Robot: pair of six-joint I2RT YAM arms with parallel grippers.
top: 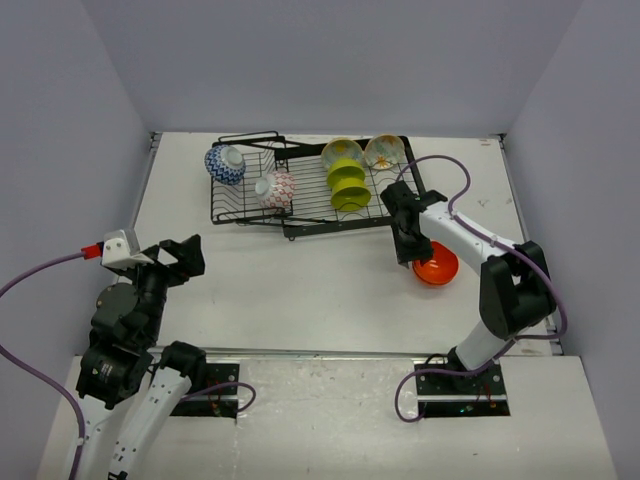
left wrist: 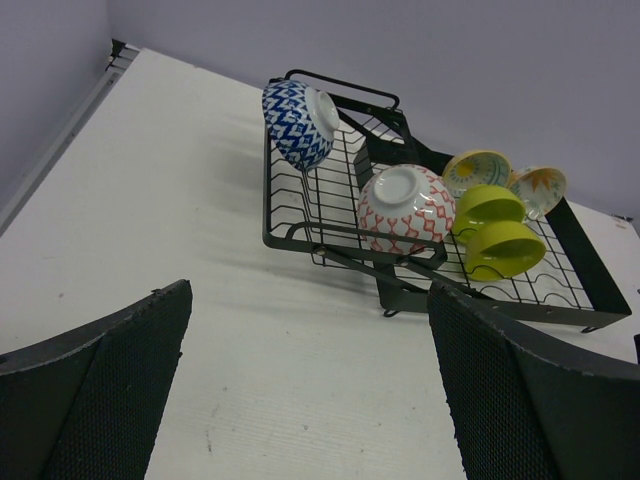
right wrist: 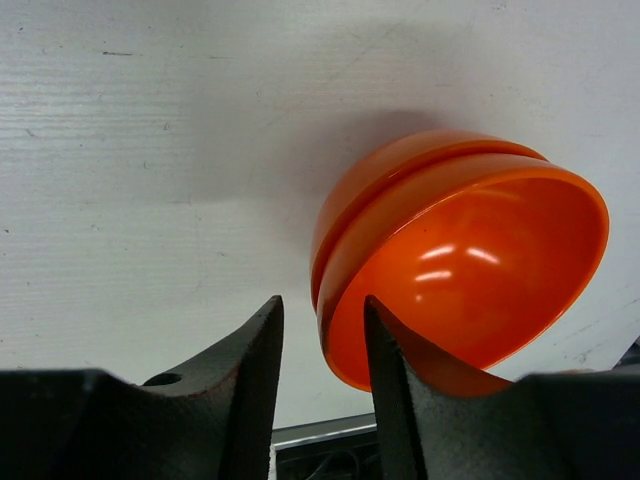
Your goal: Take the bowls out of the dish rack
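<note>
Bowls stand on edge among the prongs of the rack (left wrist: 590, 262), which is what keeps them tilted. A blue bowl (left wrist: 295, 125) sits at the left end with a red bowl (left wrist: 405, 210) next to it. Two lime bowls (left wrist: 500, 245) lean one against the other, and two cream bowls (left wrist: 478, 168) sit at the far right corner.

Two nested orange bowls are off the rack, on the tabletop (top: 300, 290) just past the rack's right end, the inner one tipped with its mouth toward the wrist camera. The right claw (right wrist: 322, 302) straddles its rim, one finger inside the bowl and the other outside. The jaws are slightly spread, and a sliver of tabletop shows between the outer finger and the bowl's wall, so I judge it is not pinching. The tilt probably comes from the bowl leaning on the inner finger. This reads as the set-down of a second orange bowl, nested in the first, with six yet to unload.

The left claw (left wrist: 310, 290) hangs spread wide and empty over the near left of the tabletop. It is aimed at the rack's blue end, likely so that each arm takes the bowls on its own side.

The tabletop is white and matt, with faint scuffs and a few dark specks. A metal strip runs along its near edge. Plain pale grey walls (top: 320, 60) close it in on three sides.
</note>
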